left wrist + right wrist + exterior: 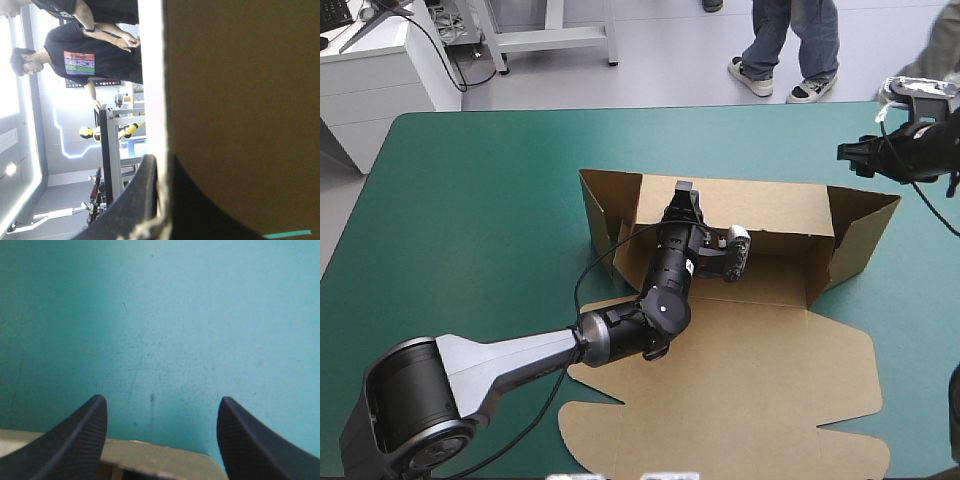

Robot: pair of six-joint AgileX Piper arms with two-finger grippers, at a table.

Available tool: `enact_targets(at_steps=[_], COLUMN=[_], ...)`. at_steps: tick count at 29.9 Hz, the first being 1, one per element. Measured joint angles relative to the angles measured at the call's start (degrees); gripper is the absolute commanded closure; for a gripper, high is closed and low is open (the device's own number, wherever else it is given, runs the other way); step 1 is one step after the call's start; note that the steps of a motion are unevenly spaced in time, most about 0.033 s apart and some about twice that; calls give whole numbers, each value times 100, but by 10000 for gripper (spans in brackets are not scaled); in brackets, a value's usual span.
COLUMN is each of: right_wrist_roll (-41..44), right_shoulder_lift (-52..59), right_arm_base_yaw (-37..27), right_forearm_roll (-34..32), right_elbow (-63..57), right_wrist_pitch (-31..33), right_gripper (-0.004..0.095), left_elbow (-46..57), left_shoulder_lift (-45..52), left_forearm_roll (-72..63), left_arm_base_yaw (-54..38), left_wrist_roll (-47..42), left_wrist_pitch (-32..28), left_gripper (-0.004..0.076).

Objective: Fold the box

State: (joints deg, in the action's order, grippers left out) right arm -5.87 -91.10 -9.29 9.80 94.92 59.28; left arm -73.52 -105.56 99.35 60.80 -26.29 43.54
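Looking over the table (470, 200), we find the box (775, 285) lying at the middle of its teal-green cover, somewhat toward the right edge. It is part-formed: the rear wall (770, 210) stands upright, the left flap (605, 215) and the right flap (865, 235) stand angled outward at its ends, and the lid (740, 400) lies flat on the cover, reaching toward the near edge. The left arm extends from the near left corner across the lid to the rear wall. The left gripper (685, 192) sits at the top edge of that wall, left of its middle. In the left wrist view the brown board of the box (240, 100) fills the field to one side of the left gripper (160, 167), and the black fingers (142, 200) are drawn all but together with the pale cut edge of the board pinched between them. The right gripper (860, 152) hangs over the table near its right edge, beyond the right flap and clear of the box. In its own view the right gripper (162, 400) shows its fingers (75, 440) wide apart over the teal-green cover. A pale strip shows under their bases; it is a cardboard edge of the box.
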Motion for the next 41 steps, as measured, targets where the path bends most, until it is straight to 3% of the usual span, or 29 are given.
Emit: enact_targets(at_steps=[8,20,30,41], right_wrist_roll=[-123,-766,-1726,-2614], right_shoulder_lift=[-1056,-1102,-340,188], right_arm_base_yaw=[-112,-223,-927,-981], right_forearm_roll=[0,67,1156,2035], right_elbow=[459,473,-605,-1932], right_wrist_pitch=[236,1022,1077,678], right_gripper=[330,332,332,332], left_elbow=[0,0,0,0], left_shoulder_lift=[0,0,0,0], left_forearm_roll=[0,0,0,1], left_arm_base_yaw=[0,0,0,0], left_wrist_roll=[0,-175,-266,-800], left_wrist_pitch=[0,0,7,7], left_gripper=[732,732,732,732])
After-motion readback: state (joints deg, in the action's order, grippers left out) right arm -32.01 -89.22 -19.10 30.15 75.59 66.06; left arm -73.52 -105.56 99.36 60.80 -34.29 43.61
